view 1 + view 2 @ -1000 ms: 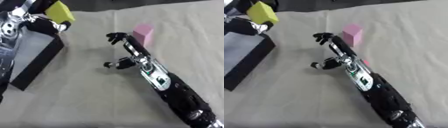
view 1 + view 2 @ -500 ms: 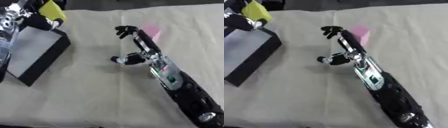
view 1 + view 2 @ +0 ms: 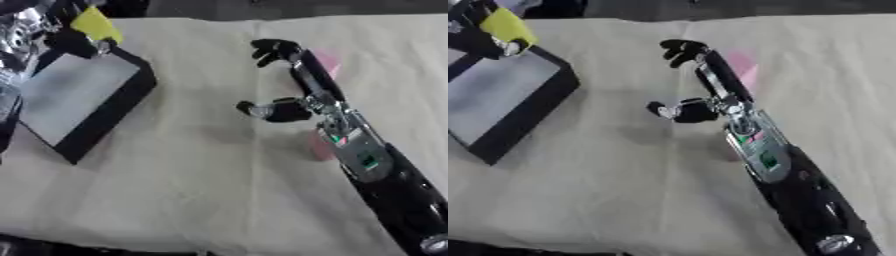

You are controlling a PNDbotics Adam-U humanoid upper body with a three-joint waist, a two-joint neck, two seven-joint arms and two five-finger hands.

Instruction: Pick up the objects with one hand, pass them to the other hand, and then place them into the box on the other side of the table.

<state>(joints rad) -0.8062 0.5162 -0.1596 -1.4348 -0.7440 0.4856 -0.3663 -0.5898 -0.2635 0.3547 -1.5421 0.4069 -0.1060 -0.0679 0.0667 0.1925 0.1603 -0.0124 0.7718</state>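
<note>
Over the black box (image 3: 87, 107), left hand (image 3: 66, 37) grasping yellow block (image 3: 96, 25); beside pink block (image 3: 328, 60), right hand (image 3: 293, 80) released.

No readable text, label, brand, number or sign shows on anything in either view.

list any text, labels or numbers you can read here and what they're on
No text can be read in either view.
Right forearm: a small panel with green and red marks, too blurred to read.
Yellow block, pink block and black box: no visible writing.
</note>
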